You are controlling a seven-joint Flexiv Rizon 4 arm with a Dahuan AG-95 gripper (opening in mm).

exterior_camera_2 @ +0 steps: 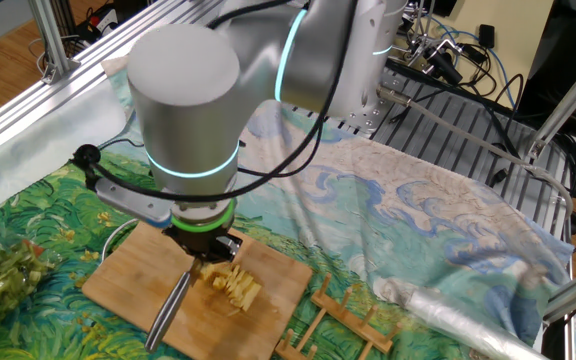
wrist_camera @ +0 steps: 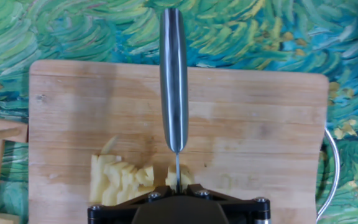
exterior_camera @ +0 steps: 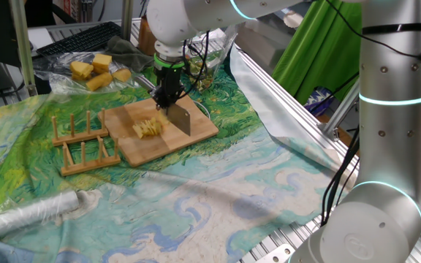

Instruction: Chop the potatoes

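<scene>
The potatoes (exterior_camera: 148, 128) lie as a cluster of thin pale-yellow slices on the wooden cutting board (exterior_camera: 196, 135). In the hand view the slices (wrist_camera: 120, 179) sit at the board's near left, with one small piece right at the blade. My gripper (exterior_camera: 168, 98) is shut on a steel knife (exterior_camera: 180, 119), whose blade stands on edge over the board just right of the slices. The handle (wrist_camera: 173, 74) points to the back left, and in the other fixed view the knife (exterior_camera_2: 168, 312) slants down to the board (exterior_camera_2: 128, 285) beside the potatoes (exterior_camera_2: 234, 288).
Larger deep-yellow potato chunks (exterior_camera: 97, 71) lie on plastic at the back left. A wooden rack stands left of the board. A rolled plastic bundle (exterior_camera: 28, 215) lies at the front left. Green scraps (exterior_camera_2: 3, 275) sit on the painted cloth. A metal loop handle curves from the board's right edge.
</scene>
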